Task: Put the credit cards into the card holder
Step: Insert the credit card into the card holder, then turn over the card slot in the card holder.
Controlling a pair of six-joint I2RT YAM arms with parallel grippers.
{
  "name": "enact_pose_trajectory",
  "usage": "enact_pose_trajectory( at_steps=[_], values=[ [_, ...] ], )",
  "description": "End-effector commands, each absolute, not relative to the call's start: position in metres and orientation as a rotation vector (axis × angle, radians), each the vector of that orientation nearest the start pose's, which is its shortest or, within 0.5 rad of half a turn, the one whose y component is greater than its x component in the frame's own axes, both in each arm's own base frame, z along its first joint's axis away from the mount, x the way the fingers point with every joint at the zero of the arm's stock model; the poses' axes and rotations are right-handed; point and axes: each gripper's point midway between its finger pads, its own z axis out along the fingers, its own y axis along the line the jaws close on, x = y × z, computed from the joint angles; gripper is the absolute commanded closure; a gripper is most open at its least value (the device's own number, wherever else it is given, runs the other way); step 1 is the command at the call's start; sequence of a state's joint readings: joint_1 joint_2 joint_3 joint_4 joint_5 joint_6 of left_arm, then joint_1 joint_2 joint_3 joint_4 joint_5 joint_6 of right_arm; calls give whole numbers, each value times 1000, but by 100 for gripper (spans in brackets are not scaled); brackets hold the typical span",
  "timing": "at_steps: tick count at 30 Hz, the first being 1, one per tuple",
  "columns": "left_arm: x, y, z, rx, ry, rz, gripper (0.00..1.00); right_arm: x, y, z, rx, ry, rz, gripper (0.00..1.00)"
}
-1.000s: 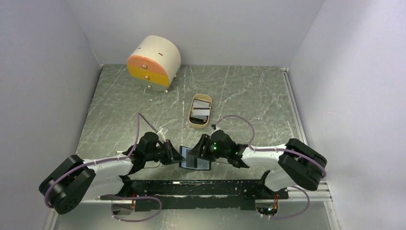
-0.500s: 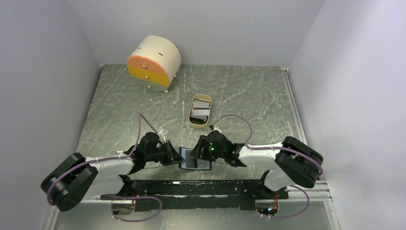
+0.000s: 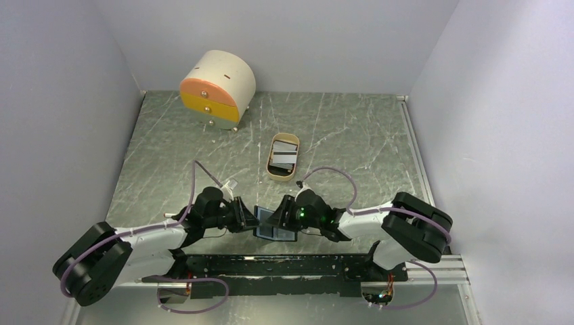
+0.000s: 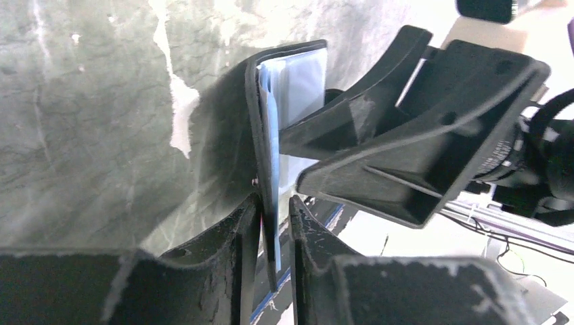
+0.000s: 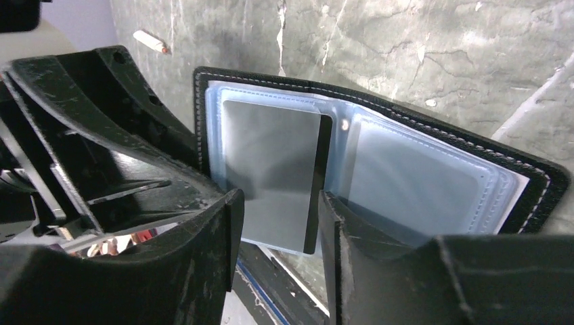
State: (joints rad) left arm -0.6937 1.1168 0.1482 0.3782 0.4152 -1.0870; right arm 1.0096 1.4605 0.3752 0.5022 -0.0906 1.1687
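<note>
Right wrist view: a grey card (image 5: 274,172) was under the right gripper's parted fingers, half-sleeved in the card holder (image 5: 433,169), whose flap was loose between the left gripper's parted fingers near the worktop's near edge; pushing home was judged next.

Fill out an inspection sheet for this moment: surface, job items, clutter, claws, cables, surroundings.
Surface: grey scratched tabletop.
Job's things: card holder open, blue sleeves showing; grey card at its left sleeve; more cards in tan tray.
Clutter: round drawer box; small white scrap.
Claws: left claw part open around holder edge; right claw part open over grey card.
Cables: purple loops on both arms.
Surroundings: plain lilac walls.
</note>
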Motion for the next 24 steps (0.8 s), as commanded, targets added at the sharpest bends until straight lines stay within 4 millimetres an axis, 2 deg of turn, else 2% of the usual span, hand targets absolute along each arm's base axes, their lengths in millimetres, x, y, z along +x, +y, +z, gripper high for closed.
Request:
enact_pose_trajectory(
  at_steps=[1,3,7,11,13,15,17,20,24],
  values=[
    [136,-257,66,-161,2394,-1462,74,139,335,47,106,2435,1318,57],
    [136,-257,69,-162,2381,-1469,80,141,330,46,80,2423,1279,63],
    [136,-257,70,-159,2380,-1465,90,149,314,46,44,2429,1116,64],
    [135,-258,74,-145,2359,-1490,90,153,301,37,9,2434,1010,66],
    [136,-260,78,-132,2344,-1505,80,152,301,32,-14,2442,999,68],
    [135,-262,83,-110,2325,-1527,77,150,303,27,-36,2451,1005,70],
    [135,-264,90,-95,2291,-1563,78,149,306,23,-47,2459,1011,73],
    [134,-266,90,-83,2294,-1570,91,148,312,20,-63,2466,1035,75],
    [133,-267,86,-76,2301,-1576,91,147,313,17,-63,2473,1042,76]
  ],
)
